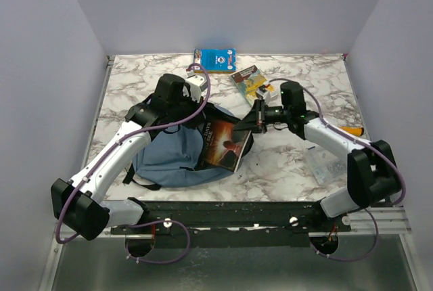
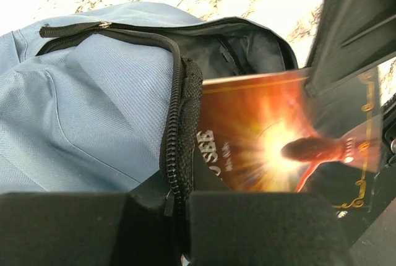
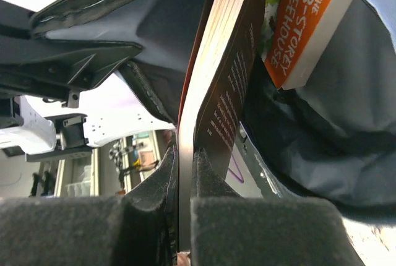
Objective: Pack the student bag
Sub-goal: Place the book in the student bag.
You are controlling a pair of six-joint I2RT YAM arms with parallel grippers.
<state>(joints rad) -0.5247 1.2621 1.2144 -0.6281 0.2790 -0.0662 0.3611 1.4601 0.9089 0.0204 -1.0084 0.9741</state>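
At bag (image 1: 166, 159) mouth | left gripper (image 2: 179, 201) pinches zipper edge (image 2: 176, 124) | right gripper (image 3: 182, 179) clamps dark book (image 1: 226, 145), half in | orange book (image 3: 306, 25) inside | blue box (image 1: 214, 59), yellow book (image 1: 249, 81) left on table (image 1: 284, 162)

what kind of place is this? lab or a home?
Likely a lab robot cell, not a home: plain walls box in a marble-pattern table with a metal mounting rail; student bag and book look staged.
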